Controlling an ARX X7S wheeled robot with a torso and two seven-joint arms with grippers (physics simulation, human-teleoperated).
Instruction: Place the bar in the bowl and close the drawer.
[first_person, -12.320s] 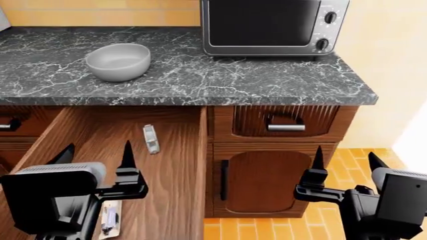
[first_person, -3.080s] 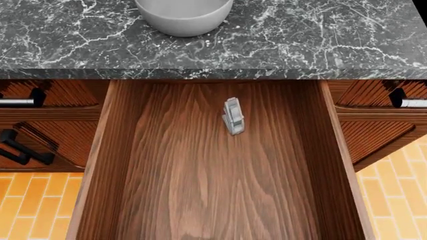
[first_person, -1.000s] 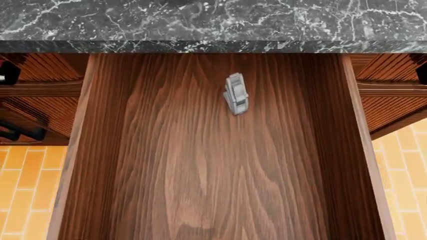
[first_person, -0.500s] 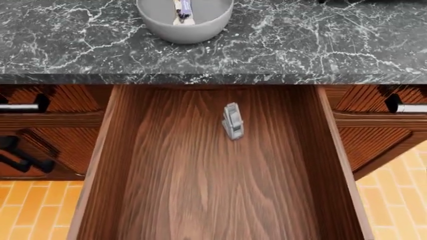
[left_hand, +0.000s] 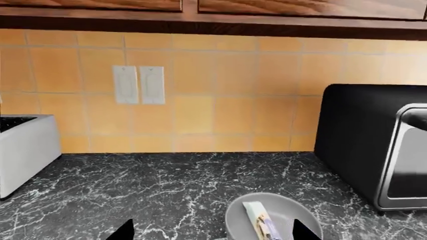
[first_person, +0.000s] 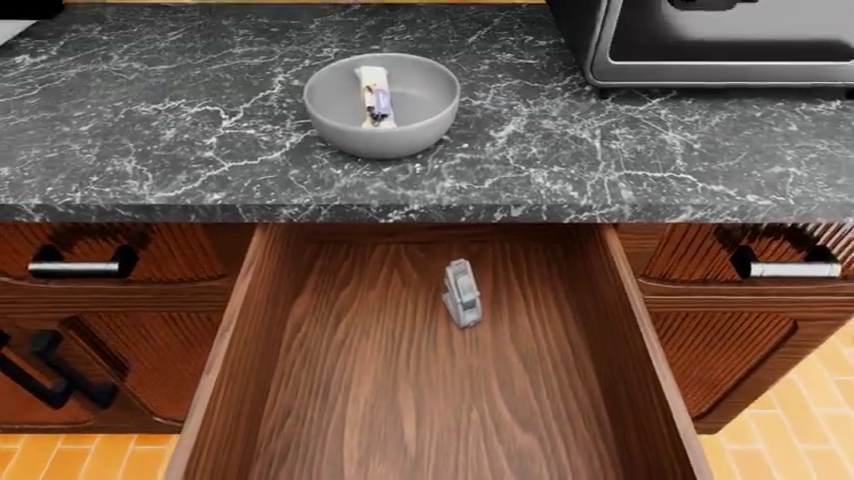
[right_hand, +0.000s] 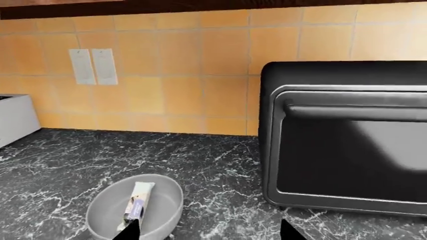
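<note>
- At the far left of the left wrist view, a white boxy toaster (left_hand: 23, 150) stands on the black white-veined marble countertop (first_person: 160, 130). A pair of pale wall switch plates (left_hand: 139, 84) sits on the orange tiled backsplash behind it.
- Below the counter's left end, the head view shows a narrow ribbed reddish-brown drawer front with a silver bar handle (first_person: 74, 268). It is pushed in.
- The left gripper (left_hand: 213, 232) shows only its two dark fingertips (left_hand: 125, 231), spread wide with nothing between them, above the counter and facing the wall.
- The plain round light-grey bowl (first_person: 400, 135) stands on the counter, left of centre and well back from the front edge.
- The slim oblong snack bar in a whitish wrapper with a purple patch (first_person: 372, 96) lies inside the bowl, leaning against its far inner side.
- The wide shallow dark reddish-brown wood drawer (first_person: 220, 390) is pulled far out beneath the counter; its front is out of frame.
- A small grey oblong object (first_person: 461, 293) rests on the drawer floor, towards the back and near the middle. I cannot tell what it is.
- The right gripper (right_hand: 210, 232) also has its tips (right_hand: 131, 231) held well apart, holding nothing, just beside the bowl in its own view.
- A black and silver toaster oven (right_hand: 343, 140) stands on the counter to the right of the bowl, apart from it.
- A second ribbed drawer front with a silver handle (first_person: 787, 268) sits below, at the right.
</note>
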